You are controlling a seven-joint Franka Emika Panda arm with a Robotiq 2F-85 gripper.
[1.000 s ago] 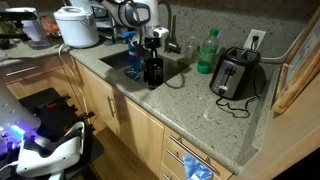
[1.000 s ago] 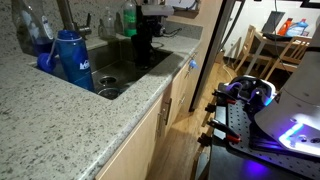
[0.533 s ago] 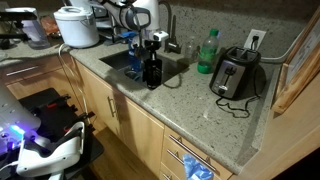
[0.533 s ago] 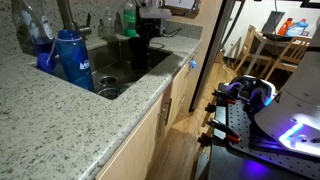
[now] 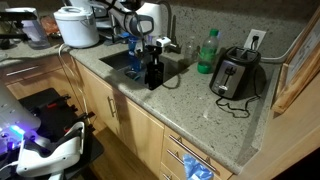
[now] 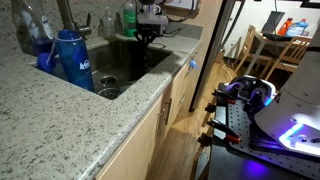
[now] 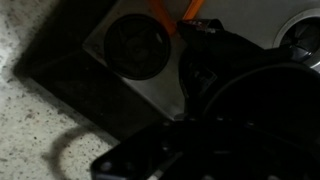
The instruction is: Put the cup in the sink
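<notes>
Speckled granite counter (image 5: 215,115) over pale wood cabinets (image 5: 120,115), with a toaster (image 5: 236,73) and a green bottle (image 5: 207,50) by the wall. The sink (image 5: 172,68) holds the dark cup (image 5: 153,72), upright. A blue bottle (image 6: 70,58) stands in the basin. The claw (image 5: 152,44) is closed on the cup, holding it

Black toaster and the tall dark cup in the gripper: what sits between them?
In an exterior view, a green plastic bottle stands between the toaster and the cup, set back toward the wall; the rest is speckled counter.
</notes>
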